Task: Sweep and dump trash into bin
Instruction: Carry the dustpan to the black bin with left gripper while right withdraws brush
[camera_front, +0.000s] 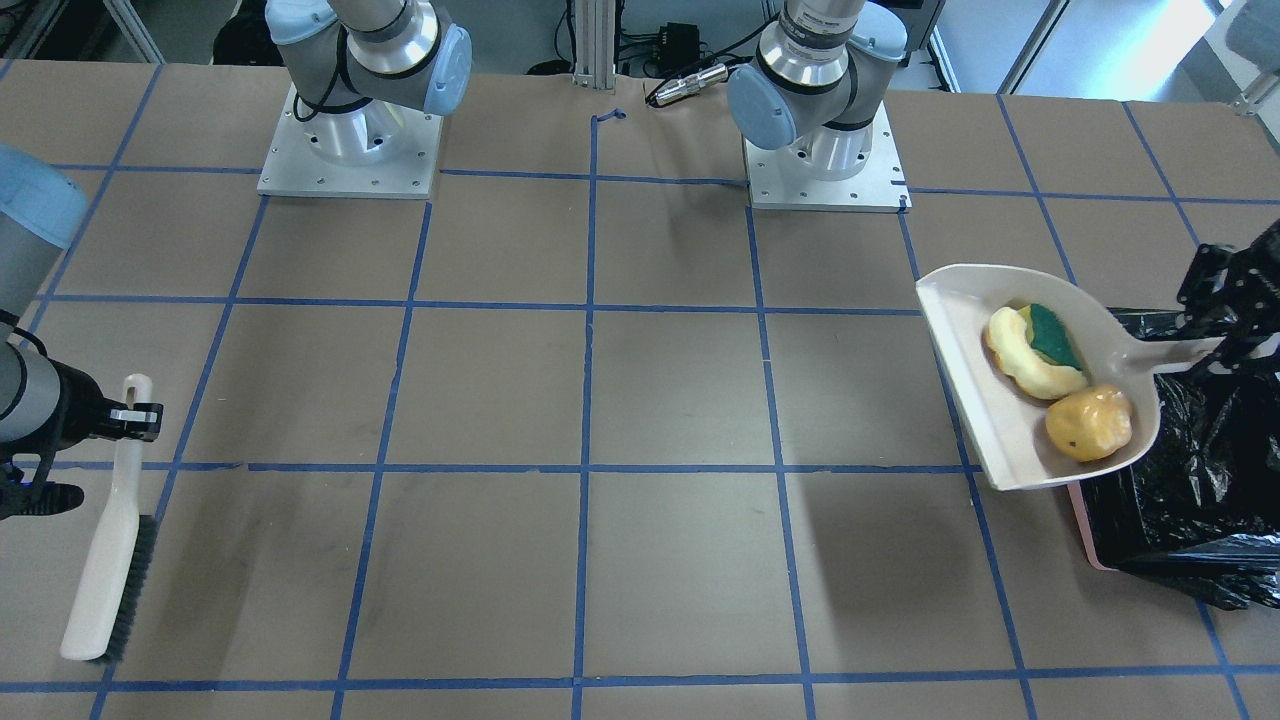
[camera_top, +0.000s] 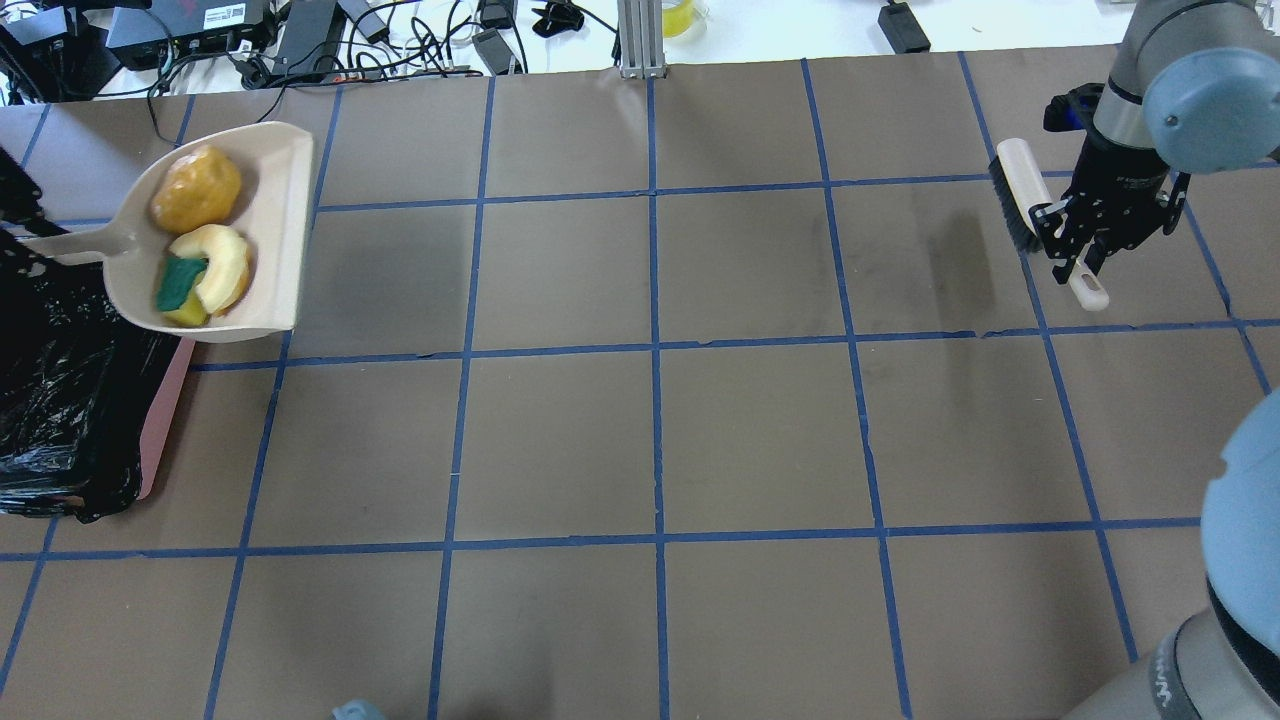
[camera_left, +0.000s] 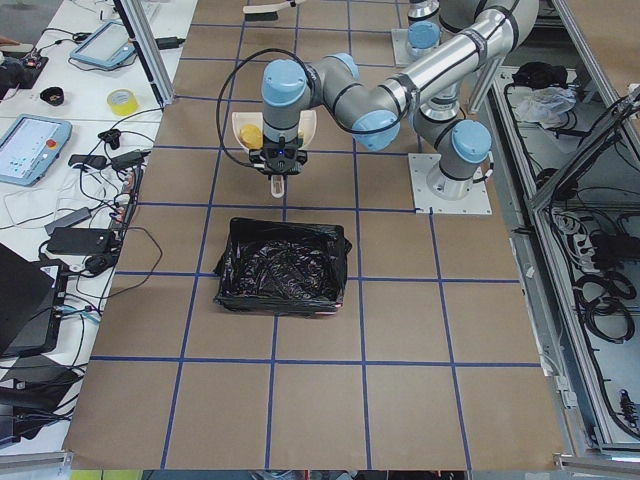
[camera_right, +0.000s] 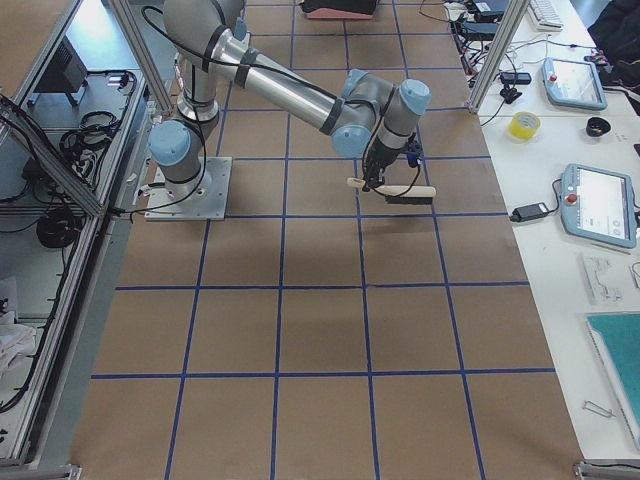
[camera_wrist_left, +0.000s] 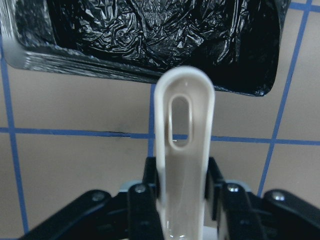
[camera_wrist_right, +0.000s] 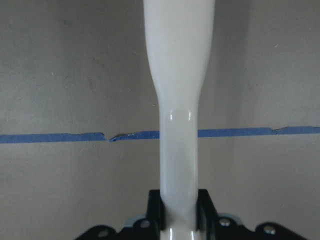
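My left gripper (camera_front: 1213, 347) is shut on the handle of the beige dustpan (camera_front: 1000, 440), seen close in the left wrist view (camera_wrist_left: 183, 150). The pan hangs in the air, overlapping the edge of the bin (camera_front: 1190, 480), a pink container with a black bag (camera_top: 70, 400). In the pan lie the trash items: a yellow-orange lump (camera_front: 1088, 423), a pale crescent slice (camera_front: 1020, 358) and a green-and-yellow sponge (camera_front: 1052, 335). My right gripper (camera_top: 1075, 255) is shut on the handle of the beige brush (camera_top: 1020, 190), far off at the other end of the table.
The brown table carries a grid of blue tape lines (camera_top: 655, 350). Both arm bases (camera_front: 350, 150) stand at the table's robot side. Cables and devices (camera_top: 300, 30) lie beyond the far edge.
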